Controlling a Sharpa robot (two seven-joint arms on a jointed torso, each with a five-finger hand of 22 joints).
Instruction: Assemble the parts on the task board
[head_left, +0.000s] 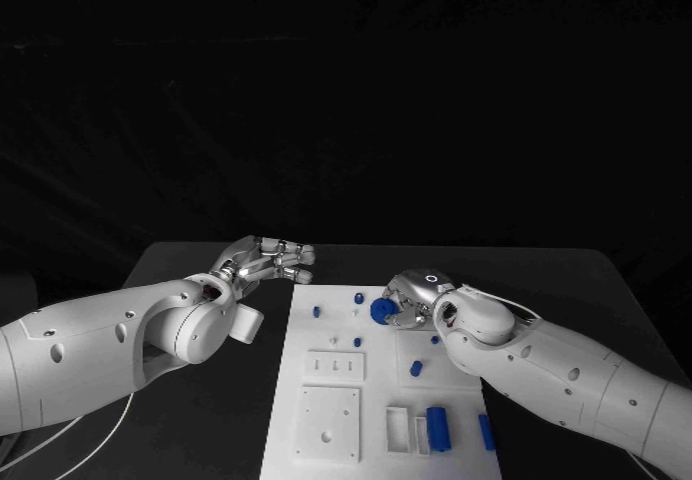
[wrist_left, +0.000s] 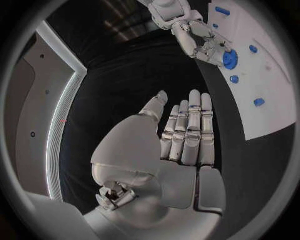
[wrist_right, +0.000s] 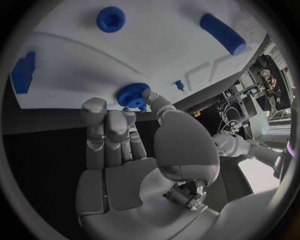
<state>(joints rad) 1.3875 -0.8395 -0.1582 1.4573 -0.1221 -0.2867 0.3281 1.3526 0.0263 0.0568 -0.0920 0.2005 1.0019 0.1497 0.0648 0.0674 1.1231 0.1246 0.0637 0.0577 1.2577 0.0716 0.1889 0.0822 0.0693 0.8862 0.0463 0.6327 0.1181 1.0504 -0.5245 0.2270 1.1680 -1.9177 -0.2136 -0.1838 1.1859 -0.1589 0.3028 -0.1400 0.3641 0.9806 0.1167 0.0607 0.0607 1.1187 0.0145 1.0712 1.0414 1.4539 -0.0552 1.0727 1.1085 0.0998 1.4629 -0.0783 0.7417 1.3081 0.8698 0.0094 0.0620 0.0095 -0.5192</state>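
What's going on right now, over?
Left hand open, off the white task board. Right hand pinching the round blue toothed gear over the board. Nothing blocking.

Two glossy white rounded arms with small dark screw holes, silver-jointed left hand (head_left: 271, 262) and right hand (head_left: 418, 296).

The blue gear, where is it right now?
In the head view the blue gear sits at the task board's far end, right of centre, pinched by the right hand.
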